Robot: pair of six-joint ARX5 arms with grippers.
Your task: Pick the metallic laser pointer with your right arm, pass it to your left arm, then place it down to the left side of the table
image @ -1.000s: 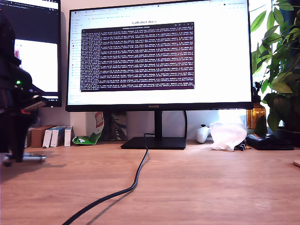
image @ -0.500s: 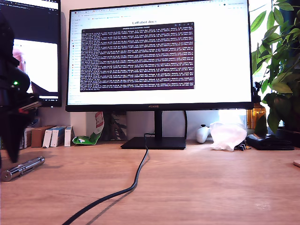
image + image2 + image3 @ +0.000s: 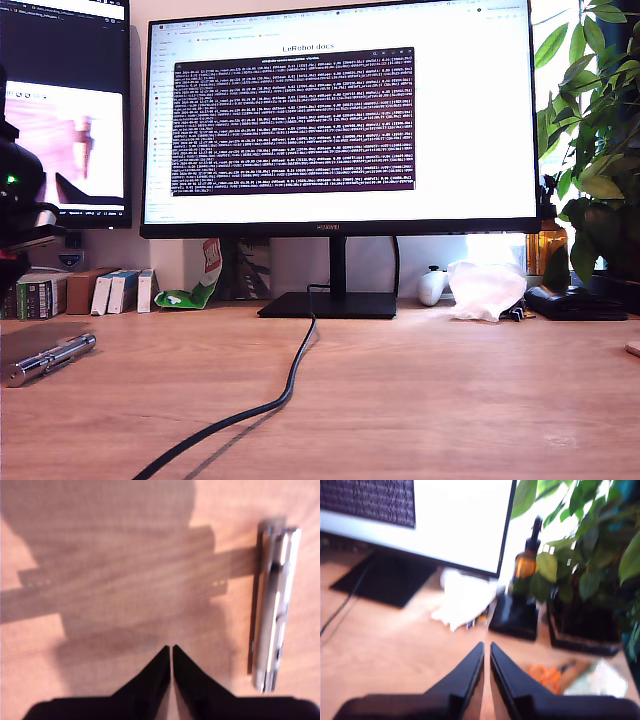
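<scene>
Wood-grain bench (image 3: 420,400) runs across the exterior view under a wide monitor (image 3: 340,115), with a black cable (image 3: 270,400) trailing toward us. Starting at that view's left, an arm (image 3: 15,210) with a green light hangs above the pointer (image 3: 48,359), which lies flat on the bench, free of any grip. We take this arm for our first, since the first wrist view looks down on the same pointer (image 3: 274,610), just beside our first tool (image 3: 171,652), whose tips are together on nothing.

We judge the pointer to be rigid, polished and round, so it should slip and roll easily; it is probably light, though dense for its size. A hold across the middle of the barrel, on the ribbed segments, seems safest, square to its length so it cannot squirt out.

Only the exterior view shows the pointer's place on the whole bench; only the first wrist view shows the gap between tips and barrel. Our second tool (image 3: 487,650), also pressed together and empty, appears in no other view; its camera alone shows a brown bottle (image 3: 527,560) and plant (image 3: 585,540) close up, with something orange (image 3: 545,676) on the bench below.
</scene>
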